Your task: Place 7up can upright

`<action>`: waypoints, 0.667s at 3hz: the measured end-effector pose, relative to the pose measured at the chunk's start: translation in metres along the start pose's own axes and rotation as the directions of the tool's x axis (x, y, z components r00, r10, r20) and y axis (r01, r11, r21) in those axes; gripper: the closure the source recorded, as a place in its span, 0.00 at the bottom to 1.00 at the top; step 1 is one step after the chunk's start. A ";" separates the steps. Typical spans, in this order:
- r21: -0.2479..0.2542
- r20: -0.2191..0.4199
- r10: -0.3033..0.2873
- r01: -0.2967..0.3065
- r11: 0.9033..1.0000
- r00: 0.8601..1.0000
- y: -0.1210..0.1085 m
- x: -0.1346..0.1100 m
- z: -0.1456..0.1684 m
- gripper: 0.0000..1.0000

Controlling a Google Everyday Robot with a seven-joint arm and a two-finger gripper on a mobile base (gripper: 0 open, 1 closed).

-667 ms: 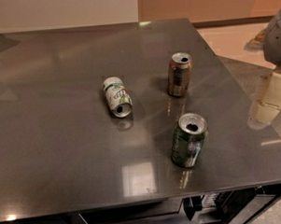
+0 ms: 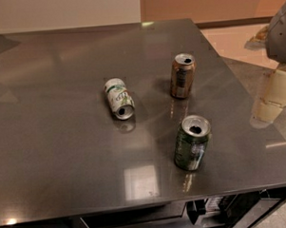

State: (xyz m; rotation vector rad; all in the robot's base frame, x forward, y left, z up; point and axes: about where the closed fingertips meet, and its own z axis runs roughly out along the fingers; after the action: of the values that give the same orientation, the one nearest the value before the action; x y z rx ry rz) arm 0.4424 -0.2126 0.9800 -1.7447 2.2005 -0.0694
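Aluminium is showing silver at both ends of the 7up can point(image 2: 119, 99), which is lying on its side around the middle of the bench point(image 2: 54, 148), its open mouth pointing toward the near edge. Its white body with green markings is resting along its curved wall, so it is likely to roll if nudged sideways. It is not yet standing, and the task is calling for it to be tipped up onto one flat end.

A brown can point(image 2: 182, 76) is standing upright to its right, toward the far right corner, and a dark green can point(image 2: 192, 143) is standing upright closer to the near edge. Both are apart from the 7up can, leaving room around it. The bench top is looking dark grey, smooth and glossy, throwing back soft reflections of the cans and of overhead light.

The gripper point(image 2: 271, 97), cream-coloured beneath a grey housing, is hanging beyond the right edge of the bench, well apart from all three cans. It is fully open.
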 end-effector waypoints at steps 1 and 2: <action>-0.001 0.048 -0.112 0.112 0.994 0.993 -0.015 -0.030 0.002 0.00; -0.001 0.099 -0.258 0.260 0.966 0.961 -0.032 -0.071 0.008 0.00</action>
State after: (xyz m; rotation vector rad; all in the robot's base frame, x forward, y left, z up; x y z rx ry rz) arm 0.4887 -0.1518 0.9965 -1.9903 1.8979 -0.0289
